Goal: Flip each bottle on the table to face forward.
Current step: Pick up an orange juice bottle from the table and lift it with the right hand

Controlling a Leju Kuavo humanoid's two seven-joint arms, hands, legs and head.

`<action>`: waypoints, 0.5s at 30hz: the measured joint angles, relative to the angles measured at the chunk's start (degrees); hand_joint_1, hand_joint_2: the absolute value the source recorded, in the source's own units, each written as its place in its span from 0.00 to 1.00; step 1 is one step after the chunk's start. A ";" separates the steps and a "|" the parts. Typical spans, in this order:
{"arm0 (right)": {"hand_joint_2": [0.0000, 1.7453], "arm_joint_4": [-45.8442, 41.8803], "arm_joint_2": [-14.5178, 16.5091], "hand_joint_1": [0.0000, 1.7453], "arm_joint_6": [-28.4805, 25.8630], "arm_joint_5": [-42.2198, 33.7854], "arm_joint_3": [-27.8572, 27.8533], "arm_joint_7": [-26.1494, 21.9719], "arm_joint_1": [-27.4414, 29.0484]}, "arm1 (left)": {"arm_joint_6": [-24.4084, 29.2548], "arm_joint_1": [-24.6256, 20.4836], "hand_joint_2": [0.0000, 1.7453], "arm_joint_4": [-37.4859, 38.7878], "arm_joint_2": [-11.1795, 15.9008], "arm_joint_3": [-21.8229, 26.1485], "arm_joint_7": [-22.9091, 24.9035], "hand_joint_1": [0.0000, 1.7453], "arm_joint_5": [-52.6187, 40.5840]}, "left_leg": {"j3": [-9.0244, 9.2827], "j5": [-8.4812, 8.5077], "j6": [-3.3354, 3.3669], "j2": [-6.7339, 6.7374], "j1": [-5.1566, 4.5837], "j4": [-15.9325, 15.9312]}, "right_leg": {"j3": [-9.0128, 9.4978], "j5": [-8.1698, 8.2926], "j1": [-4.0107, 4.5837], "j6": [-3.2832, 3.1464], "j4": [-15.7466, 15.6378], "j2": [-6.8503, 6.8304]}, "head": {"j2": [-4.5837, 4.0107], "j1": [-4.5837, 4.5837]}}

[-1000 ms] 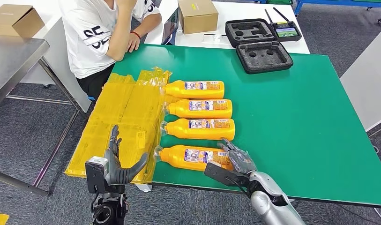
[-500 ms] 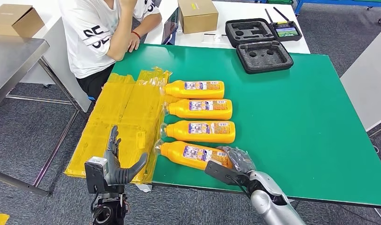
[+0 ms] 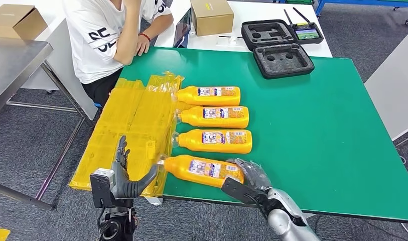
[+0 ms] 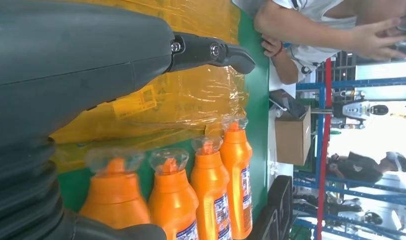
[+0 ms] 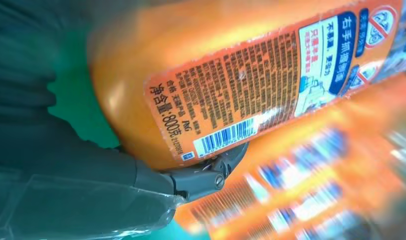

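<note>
- Right hand [image 3: 249,176] grips the base end of the nearest bottle [image 3: 201,169]; its fingers [image 3: 240,164] wrap over the base, and one finger [image 5: 205,177] presses the bottle's lower side in the right wrist view.
- The nearest bottle is held on its side just above the near edge of the green tabletop [image 3: 317,125], its cap pointing away from the fingers toward the yellow plastic sheets [image 3: 131,125]. The label side with barcode faces the right wrist camera.
- Three other bottles [image 3: 214,114] lie in a row just beyond the fingers, on their sides with labels up.
- Left hand [image 3: 122,176] hovers off the tabletop edge, its fingers spread and holding nothing; the bottle caps lie just past its thumb [image 4: 210,50].
- Change from one second ago: the nearest bottle has shifted toward the sheets and its cap end has swung nearer the row; the right hand's fingers have closed further around the base.
- A person [image 3: 111,35] sits at the far corner.
</note>
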 joint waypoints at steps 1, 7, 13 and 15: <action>1.00 -0.55 0.50 1.00 -1.18 -1.95 -0.53 -1.71 0.40 | 0.07 0.05 1.00 -0.09 -0.01 0.04 -0.16 0.00 0.49 | 0.00 0.00 0.00 0.00 0.00 0.00 | 0.00 0.00 0.00 0.00 0.00 0.00 | 0.00 -0.01; 1.00 -3.04 4.16 1.00 -5.52 -8.19 -3.44 -7.03 2.52 | 0.31 1.09 1.00 -2.68 -0.02 0.61 -1.01 0.00 2.68 | -0.02 -0.01 0.00 0.00 0.00 -0.01 | -0.02 -0.03 0.00 0.02 0.00 0.00 | 0.00 0.00; 1.00 -3.75 5.93 1.00 -5.92 -8.74 -4.58 -7.49 3.55 | 0.49 1.93 1.00 -4.36 -0.02 1.04 -1.39 0.00 3.74 | -0.04 0.00 0.00 0.00 -0.01 -0.01 | -0.01 -0.03 -0.01 0.03 0.00 -0.01 | 0.01 0.01; 1.00 -4.05 6.49 1.00 -6.23 -9.02 -5.07 -7.68 4.24 | 0.97 2.62 1.00 -5.43 -0.01 1.23 -2.26 0.00 5.49 | -0.04 0.00 0.00 0.00 -0.01 -0.01 | -0.01 -0.03 -0.01 0.03 0.00 -0.01 | 0.00 0.01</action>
